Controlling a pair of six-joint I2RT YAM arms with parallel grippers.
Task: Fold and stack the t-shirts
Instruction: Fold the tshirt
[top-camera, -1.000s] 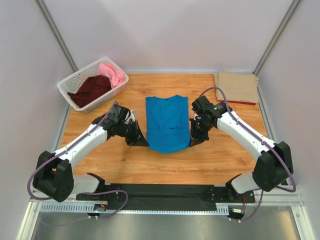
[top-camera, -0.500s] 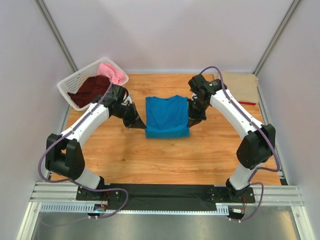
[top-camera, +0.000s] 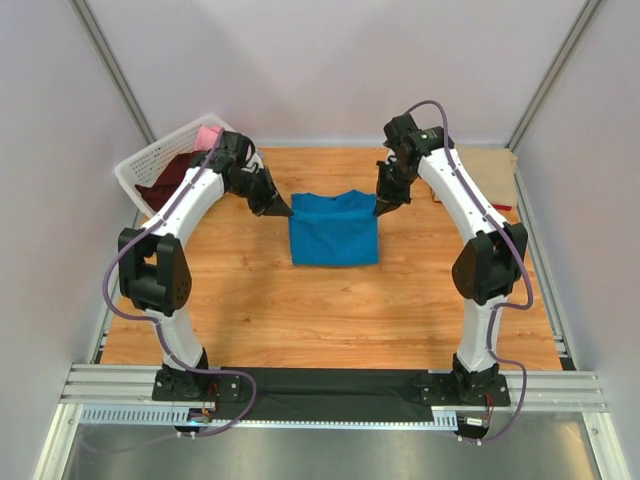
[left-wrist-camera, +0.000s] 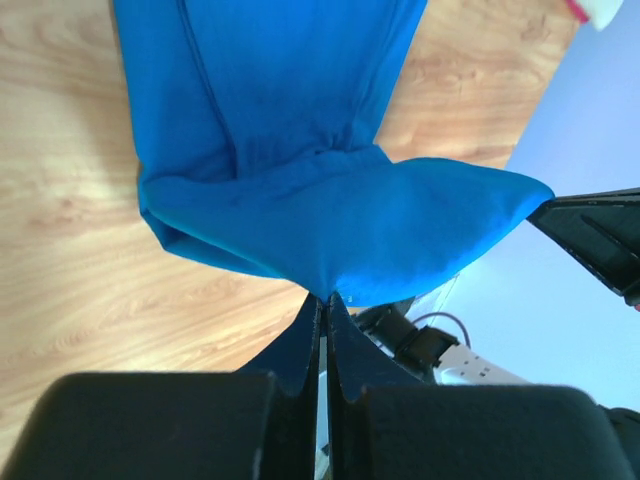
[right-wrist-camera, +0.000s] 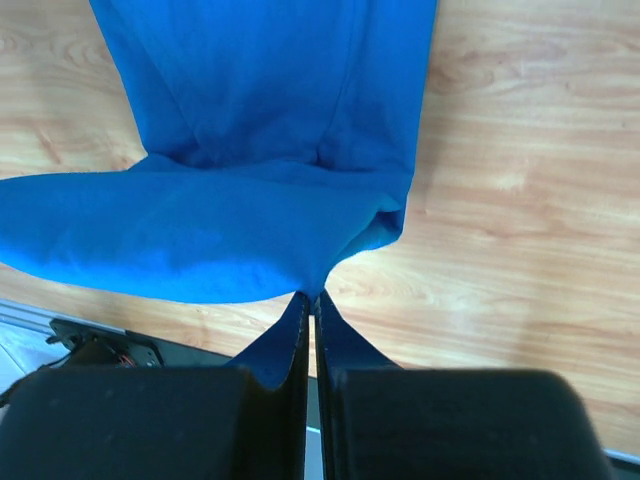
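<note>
Our left fingers (left-wrist-camera: 318, 345) are pressed fully together, with a pinch of the blue shirt (left-wrist-camera: 280, 110) caught between their tips. The left gripper (left-wrist-camera: 325, 300) has the cloth by a corner of its upper layer, which rises off the wood towards the tips. Our right fingers (right-wrist-camera: 296, 340) are closed just as tightly on the opposite corner, so the right gripper (right-wrist-camera: 312, 295) holds the same edge from the other side. In both wrist views this edge runs as a taut band from one grip to the other, with the rest of the shirt lying flat beyond it.

From above we see the left gripper (top-camera: 284, 210) at the far left corner of the blue shirt (top-camera: 333, 235) and the right gripper (top-camera: 381, 207) at its far right corner. Both arms are stretched well out from their bases. The shirt is doubled over into a rough square, its near side a clean fold, and it lies mid-table, a little towards the far edge.

Further out on the table (top-camera: 300, 310), the basket (top-camera: 133, 172) stands at the far left corner, behind the left arm. In it are a maroon shirt (top-camera: 168, 180) and a pink shirt (top-camera: 208, 134). At the far right corner a folded tan shirt (top-camera: 495, 172) lies flat, partly hidden by the right arm, with the edge of a red shirt (top-camera: 503, 208) showing along its near side.
</note>
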